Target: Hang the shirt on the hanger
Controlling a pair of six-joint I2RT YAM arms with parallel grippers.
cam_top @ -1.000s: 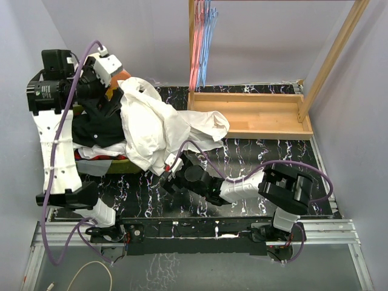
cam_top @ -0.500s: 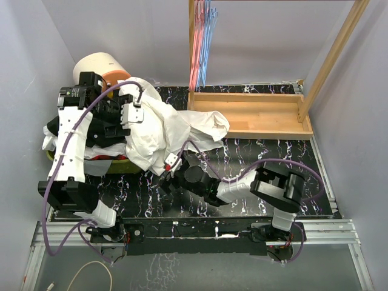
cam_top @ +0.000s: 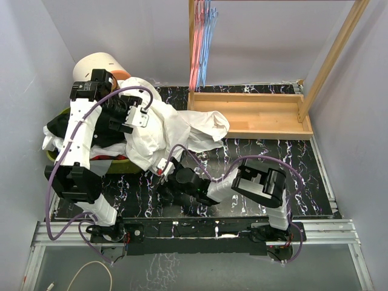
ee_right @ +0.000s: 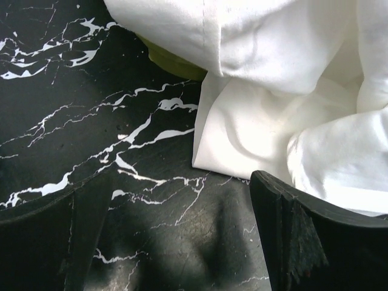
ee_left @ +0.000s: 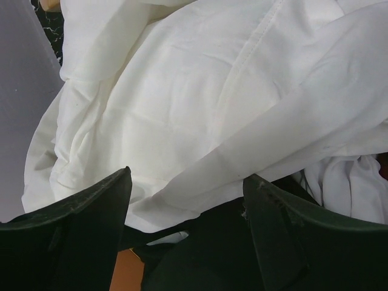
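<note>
The shirt (cam_top: 154,130) is heaped over a green basket (cam_top: 115,165), spilling off the basket's right side onto the bench (cam_top: 273,157). Above the basket, the left jaws stand spread over white folds, clamping nothing. Just right of the basket, the right jaws gape wide and empty, low over the bench. Well right of the basket, the blue hanger (cam_top: 208,42) hangs on a wooden rack (cam_top: 242,115).

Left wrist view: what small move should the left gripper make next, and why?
Probably ease the left gripper down onto the shirt and close. Its jaws stand apart with a white fold just beyond them, and nothing is pinched yet.
</note>
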